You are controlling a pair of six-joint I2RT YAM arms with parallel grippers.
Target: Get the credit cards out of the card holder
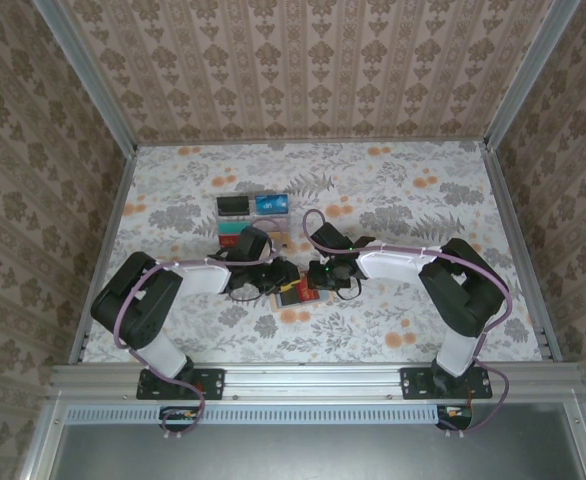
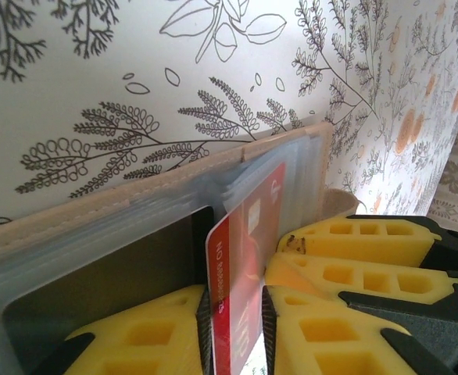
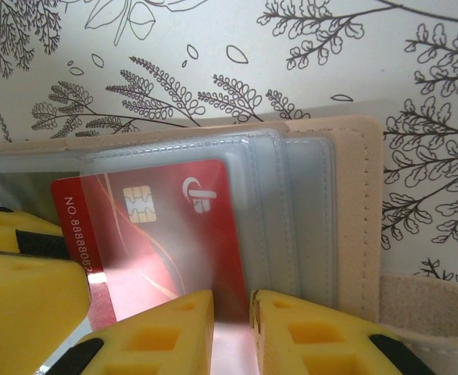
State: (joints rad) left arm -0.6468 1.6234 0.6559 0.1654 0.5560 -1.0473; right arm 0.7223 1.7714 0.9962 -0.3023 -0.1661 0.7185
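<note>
The tan card holder lies open on the flowered table, its clear sleeves facing up. A red credit card with a chip sits partly in a sleeve. My left gripper is closing on that red card, which stands edge-on between the yellow fingers. My right gripper is part open at the near edge of the card holder's sleeve, beside the card. From above, both grippers meet at table centre, left and right, over the holder.
Several loose cards lie behind the grippers: black, blue, teal. The right gripper's yellow fingers crowd close to my left fingers. Patterned walls ring the table, with open floral surface on both sides.
</note>
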